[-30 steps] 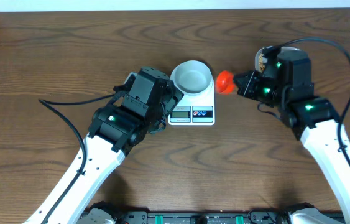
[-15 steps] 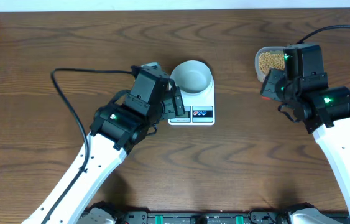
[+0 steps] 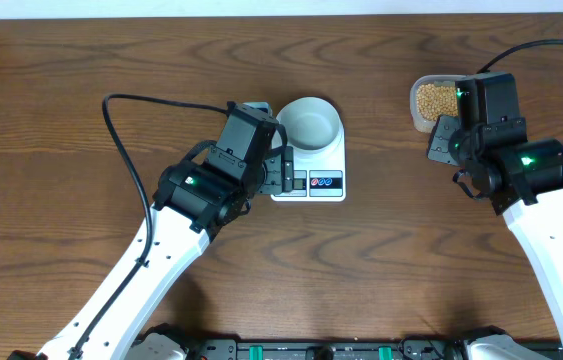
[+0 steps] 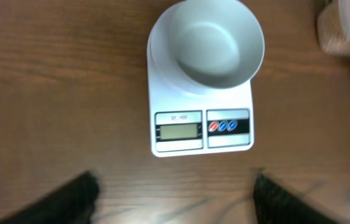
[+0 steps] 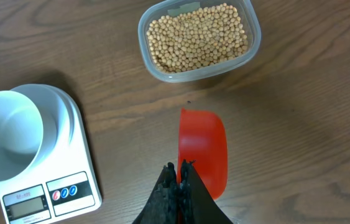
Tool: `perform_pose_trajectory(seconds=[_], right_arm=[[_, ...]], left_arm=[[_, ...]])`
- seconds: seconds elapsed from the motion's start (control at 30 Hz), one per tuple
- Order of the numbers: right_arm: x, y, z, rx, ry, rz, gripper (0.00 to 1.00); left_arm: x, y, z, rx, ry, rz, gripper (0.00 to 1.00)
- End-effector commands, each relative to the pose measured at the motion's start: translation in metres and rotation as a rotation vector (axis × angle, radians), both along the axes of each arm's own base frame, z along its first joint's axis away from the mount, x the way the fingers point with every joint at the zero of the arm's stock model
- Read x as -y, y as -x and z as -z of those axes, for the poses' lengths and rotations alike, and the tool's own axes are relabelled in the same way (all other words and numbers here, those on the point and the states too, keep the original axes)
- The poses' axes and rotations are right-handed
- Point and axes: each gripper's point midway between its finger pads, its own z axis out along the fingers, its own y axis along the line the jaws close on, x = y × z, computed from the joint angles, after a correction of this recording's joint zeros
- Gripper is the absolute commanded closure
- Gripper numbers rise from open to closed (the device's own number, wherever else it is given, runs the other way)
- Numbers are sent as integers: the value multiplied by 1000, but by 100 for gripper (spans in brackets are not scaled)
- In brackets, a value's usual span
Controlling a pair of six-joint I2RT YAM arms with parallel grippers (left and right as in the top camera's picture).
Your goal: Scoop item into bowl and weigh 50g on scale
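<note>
The pale bowl (image 4: 215, 40) stands empty on the white scale (image 4: 227, 140), also seen from above as the bowl (image 3: 309, 124) on the scale (image 3: 308, 176). My left gripper (image 4: 178, 199) is open just short of the scale's front edge, with nothing but bare table between its fingers (image 4: 78, 196). Tan beans (image 5: 198, 37) fill a clear tub (image 5: 257, 31) at the far right. In front of that tub my right gripper (image 5: 179, 171) is shut on the rim of a red scoop (image 5: 204, 152), which shows no beans. In the right wrist view the bowl (image 5: 4, 134) lies to the left.
The bean tub (image 3: 435, 100) sits at the table's back right, and my right arm (image 3: 506, 165) reaches in beside it. My left arm (image 3: 206, 185) hovers above the scale's left side. A black cable (image 3: 126, 150) loops over the table on the left.
My right gripper has carried the red scoop away from the bowl's side, back to the right in front of the bean tub. The left arm has shifted slightly towards the scale.
</note>
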Motion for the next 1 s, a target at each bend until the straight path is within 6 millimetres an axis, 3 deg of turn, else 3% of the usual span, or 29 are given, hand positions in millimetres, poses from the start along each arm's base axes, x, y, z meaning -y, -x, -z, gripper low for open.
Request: perform_pose_trajectory(seconds=[0.0, 0.03, 0.07, 0.5, 0.73, 0.97], right_arm=[[5, -1, -13, 35, 26, -3, 99], [5, -1, -13, 34, 26, -3, 99], [4, -1, -13, 33, 23, -5, 99], [2, -1, -13, 31, 10, -14, 99], [-2, -1, -12, 26, -9, -28, 99], [-3, -1, -12, 27, -10, -29, 99]], left_arm=[[-3, -2, 2, -1, -19, 0, 68], [-3, -2, 2, -2, -17, -2, 87], [-2, -1, 3, -5, -15, 1, 93], [30, 14, 39, -87, -64, 90, 93], [45, 18, 87, -243, -44, -75, 93], [53, 11, 125, -297, -84, -86, 92]])
